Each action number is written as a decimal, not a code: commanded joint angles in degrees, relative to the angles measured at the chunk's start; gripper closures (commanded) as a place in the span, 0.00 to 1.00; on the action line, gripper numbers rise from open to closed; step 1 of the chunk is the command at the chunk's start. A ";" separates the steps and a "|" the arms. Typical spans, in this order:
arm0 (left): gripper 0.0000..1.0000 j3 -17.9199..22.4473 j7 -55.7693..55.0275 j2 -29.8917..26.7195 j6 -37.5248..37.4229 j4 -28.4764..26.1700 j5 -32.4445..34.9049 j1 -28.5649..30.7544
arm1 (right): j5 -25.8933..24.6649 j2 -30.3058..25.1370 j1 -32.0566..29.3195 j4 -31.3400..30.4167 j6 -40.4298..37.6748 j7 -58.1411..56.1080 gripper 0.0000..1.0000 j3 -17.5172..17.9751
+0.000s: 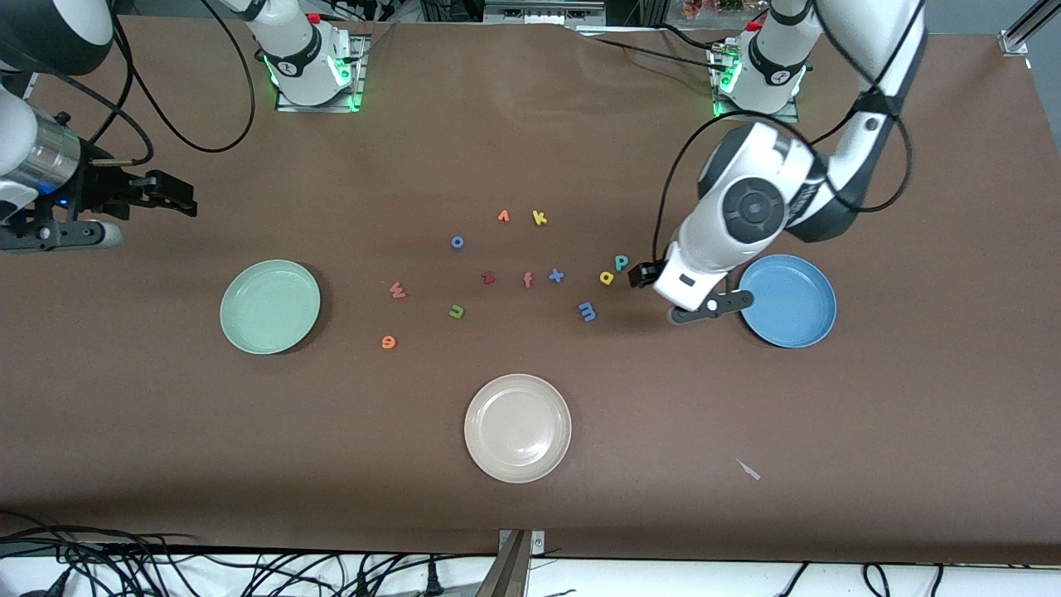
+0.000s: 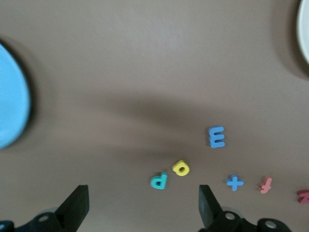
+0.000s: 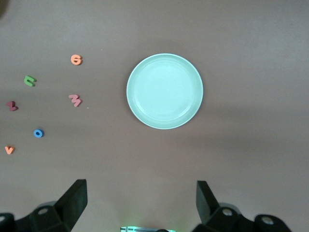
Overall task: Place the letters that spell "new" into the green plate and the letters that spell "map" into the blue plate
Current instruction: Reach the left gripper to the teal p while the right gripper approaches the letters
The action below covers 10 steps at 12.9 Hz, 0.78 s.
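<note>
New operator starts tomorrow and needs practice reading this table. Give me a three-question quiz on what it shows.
1. True or false: the green plate holds no letters.
2. Which letter lies nearest the left end effector: A) teal p B) orange e C) blue o?
3. Fill in: the right end effector is ____.

Key: 1 true; 2 A; 3 open.
</note>
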 commanded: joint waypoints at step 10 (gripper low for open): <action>0.25 0.36 -3.31 2.23 15.94 -14.41 2.26 -3.44 | 3.05 7.14 8.58 -4.16 12.28 3.72 0.00 0.79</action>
